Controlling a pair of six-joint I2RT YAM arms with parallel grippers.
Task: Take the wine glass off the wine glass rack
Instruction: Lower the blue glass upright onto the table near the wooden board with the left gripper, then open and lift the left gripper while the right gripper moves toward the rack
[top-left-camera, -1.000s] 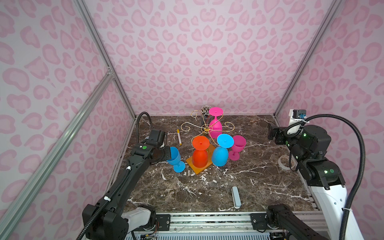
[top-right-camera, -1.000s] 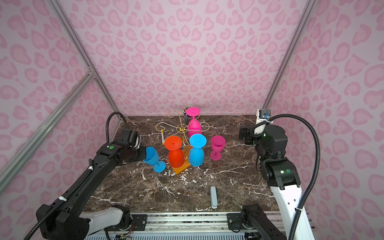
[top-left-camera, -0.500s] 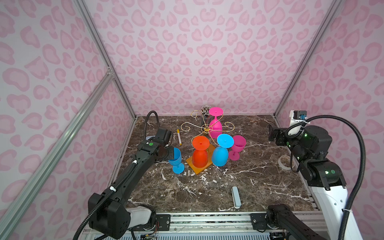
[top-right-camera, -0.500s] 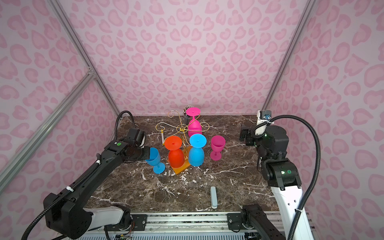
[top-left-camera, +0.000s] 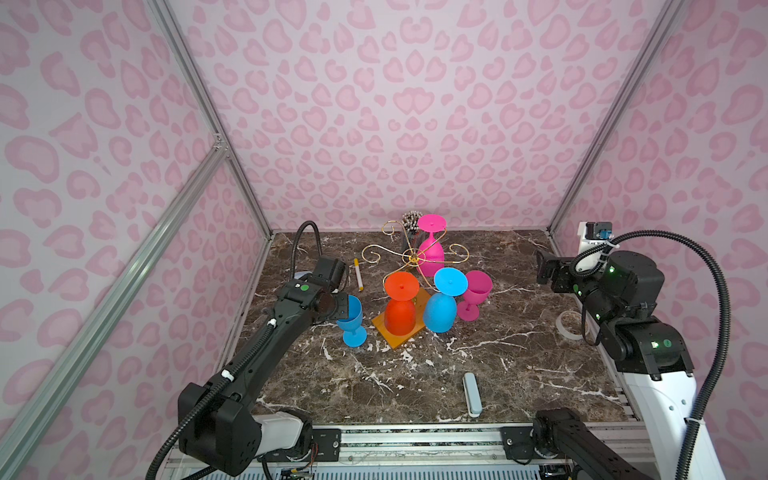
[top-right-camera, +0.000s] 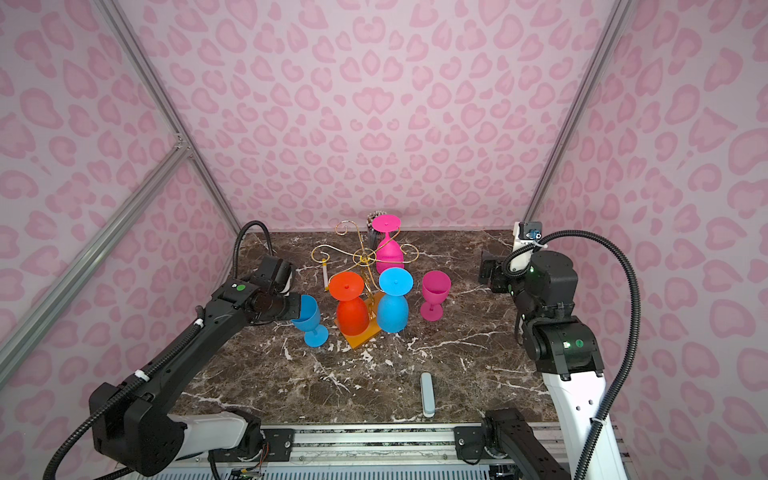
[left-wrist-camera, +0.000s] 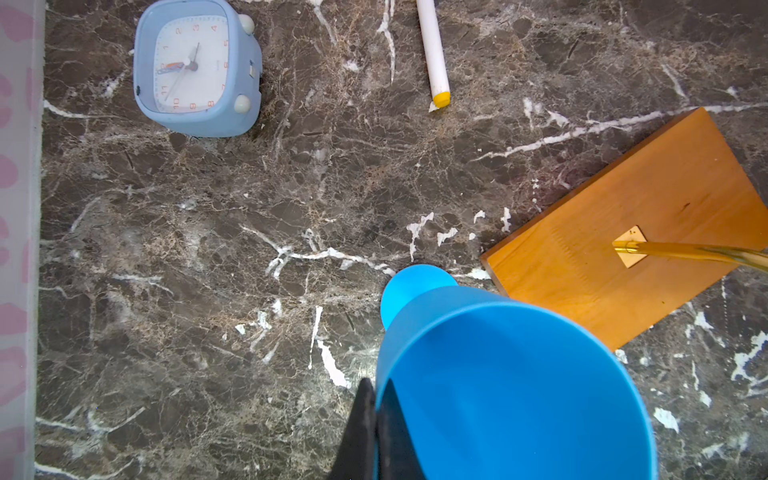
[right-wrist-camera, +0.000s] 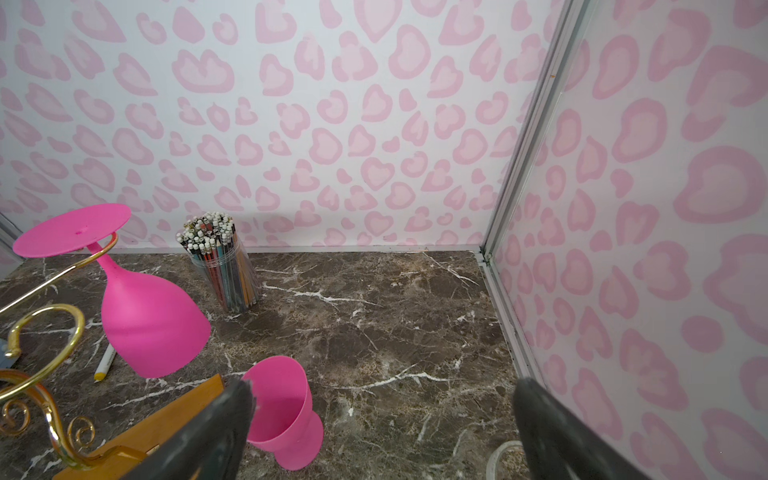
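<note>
Left side: my left gripper (top-left-camera: 341, 309) is clamped tight on the rim of the upright light-blue plastic wine glass (top-left-camera: 352, 319), with one finger inside the bowl and one outside. The glass is off the gold wire wine glass rack (top-left-camera: 412, 258) and just beside the left edge of its orange-brown wooden base (top-left-camera: 400, 338), over the dark marble tabletop (top-left-camera: 519, 365). I cannot tell whether its foot touches the tabletop.

Change over the last second: the glass has barely shifted. My left wrist has moved a little nearer the rack, and my left elbow has moved forward and up. Nearly all of this happened in the first half of the second.

On the rack: an orange glass (top-left-camera: 400, 309), a second blue glass (top-left-camera: 441, 305) and a pink glass (top-left-camera: 432, 249) hang inverted, as they did before.

Right side: my right gripper (right-wrist-camera: 382, 388) has kept its place well apart from the rack, its jaws spread wide and holding nothing.
</note>
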